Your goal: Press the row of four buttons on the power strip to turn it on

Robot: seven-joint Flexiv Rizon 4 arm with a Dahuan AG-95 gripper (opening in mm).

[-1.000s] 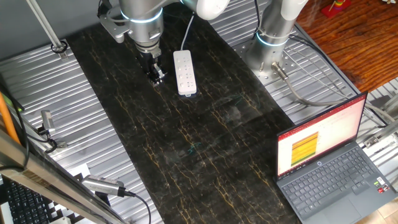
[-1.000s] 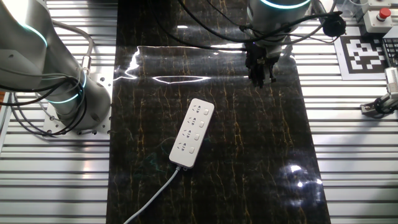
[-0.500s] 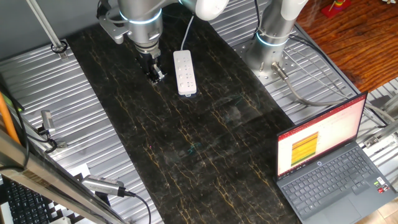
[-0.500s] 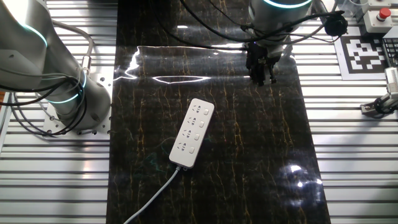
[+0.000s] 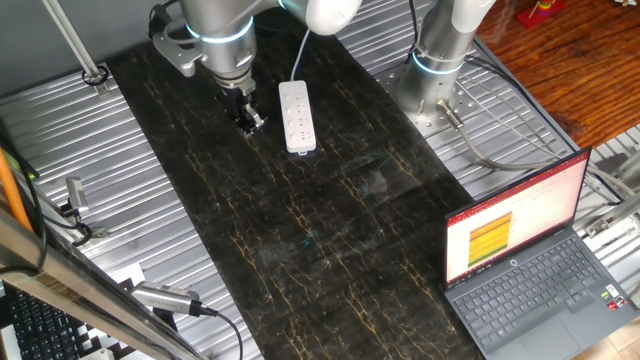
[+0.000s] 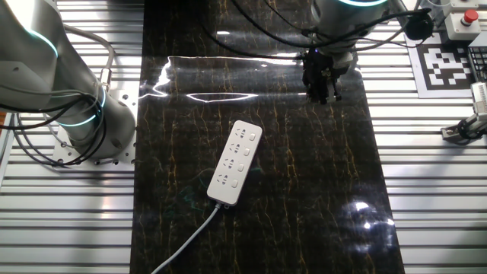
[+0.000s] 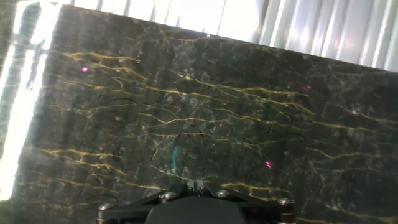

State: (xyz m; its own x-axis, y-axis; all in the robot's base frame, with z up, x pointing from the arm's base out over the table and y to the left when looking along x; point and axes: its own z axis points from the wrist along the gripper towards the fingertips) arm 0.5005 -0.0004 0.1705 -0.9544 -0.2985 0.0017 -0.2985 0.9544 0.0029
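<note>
Across the middle of one fixed view runs a black marble-patterned mat with gold veins (image 5: 300,220), laid on a ribbed silver metal table (image 5: 150,200). Polished wood floor (image 5: 560,60) shows at the upper right of that frame. An open black laptop with an orange-and-white screen (image 5: 530,270) sits at the lower right, off the mat. A second grey robot arm base (image 5: 440,60) stands at the upper right; the other fixed view shows it at the left edge (image 6: 68,91). A black-and-white fiducial marker (image 6: 453,65) lies at the upper right of that view.

The slim white plastic power strip with rounded ends (image 5: 297,117) lies flat on the mat in the upper centre; in the other fixed view it sits at mid-frame (image 6: 236,161), its thin white cord (image 6: 186,247) trailing to the lower left.

My black two-finger gripper (image 5: 251,122) hangs just left of the strip in one fixed view, apart from it; in the other fixed view it is at upper right (image 6: 322,93), well apart from the strip. Fingertip gap: closed. Nothing held. Hand view shows only mat, the ribbed metal table along the top edge and the gripper body (image 7: 193,208) at the bottom edge.

Versus 0.5 s ago: wrist housing shifted slightly toward the lower left in one fixed view, slightly right in the other. Strip unmoved.
</note>
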